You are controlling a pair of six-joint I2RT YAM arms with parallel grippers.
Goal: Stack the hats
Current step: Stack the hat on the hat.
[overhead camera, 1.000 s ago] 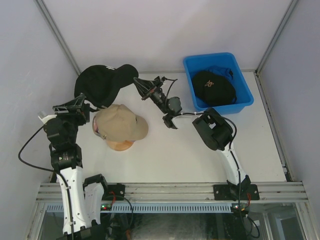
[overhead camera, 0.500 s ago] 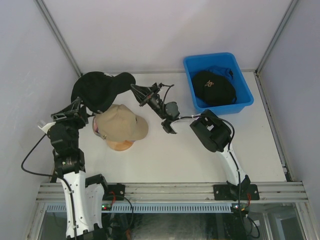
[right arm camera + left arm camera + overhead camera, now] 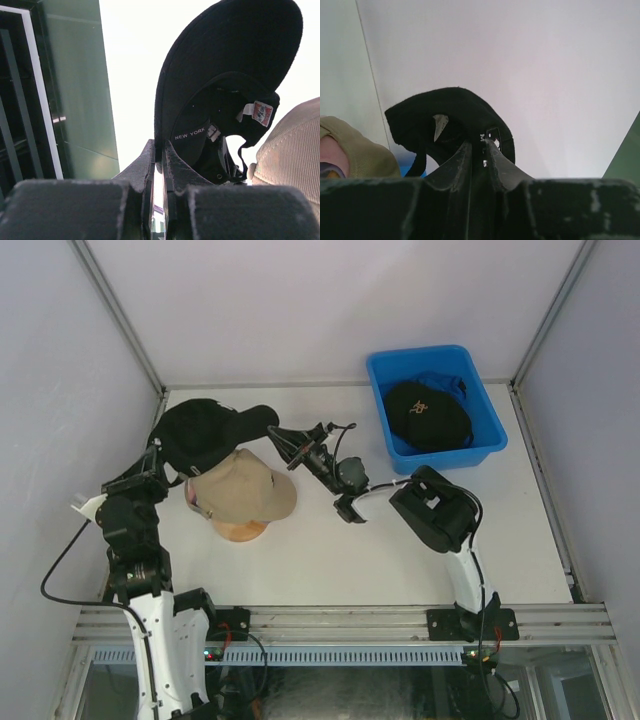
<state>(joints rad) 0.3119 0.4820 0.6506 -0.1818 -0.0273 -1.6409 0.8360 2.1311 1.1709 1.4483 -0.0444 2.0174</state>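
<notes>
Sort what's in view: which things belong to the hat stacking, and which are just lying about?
Job: held black cap, tan cap, pink cap beneath it, binned black cap.
Lying about: blue bin, wooden stand.

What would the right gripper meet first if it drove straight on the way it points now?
The black cap: the right gripper is shut on its brim, so it would push the cap ahead. Beyond, only pale wall shows, the tan cap off to the side; depth is hard to judge.
</notes>
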